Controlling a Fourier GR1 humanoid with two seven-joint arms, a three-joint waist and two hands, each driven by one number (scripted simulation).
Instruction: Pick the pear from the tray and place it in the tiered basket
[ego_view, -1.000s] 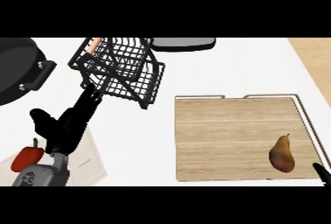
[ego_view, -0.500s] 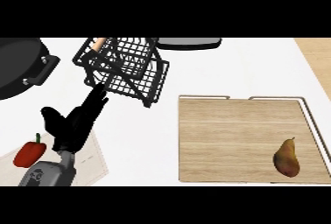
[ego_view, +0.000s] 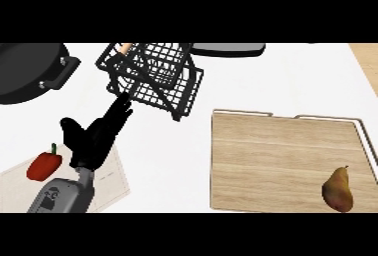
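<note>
The pear (ego_view: 338, 189) lies on the wooden tray (ego_view: 273, 160) at its near right corner. The left hand (ego_view: 93, 136) hovers with fingers straight and slightly spread, holding nothing, just near-left of the black tiered basket (ego_view: 151, 75).

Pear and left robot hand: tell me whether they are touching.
Apart. The head view shows the pear lying on the wooden tray at right, while the left robot hand hovers far left, near the tiered basket.

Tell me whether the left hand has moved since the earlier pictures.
Yes. The left hand has swung its straight fingers closer to the tiered basket, its wrist drawing away from the red pepper. The pear lies on the tray.
</note>
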